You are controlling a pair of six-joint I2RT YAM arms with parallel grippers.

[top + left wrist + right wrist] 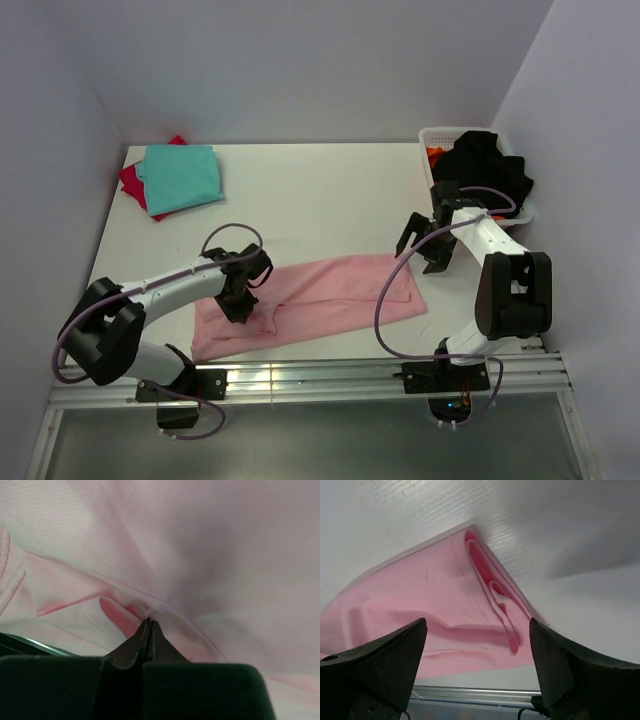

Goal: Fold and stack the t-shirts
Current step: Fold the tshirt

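Observation:
The light pink t-shirt [320, 300] lies as a long folded strip across the near part of the table. My left gripper [240, 302] is down on its left part, jaws shut, pinching a fold of the pink cloth [200, 555] at the tips [148, 623]. My right gripper [425, 246] is open and empty, just above the table at the strip's right end. In the right wrist view the layered end of the pink shirt [420, 605] lies between and beyond my open fingers [395, 655]. The folded teal t-shirt [182, 176] lies on the red one [130, 182] at the far left.
A white basket [436, 136] holding black cloth [485, 165] and something orange stands at the back right, close behind my right arm. A metal rail [300, 378] runs along the table's near edge. Walls close off the left, back and right.

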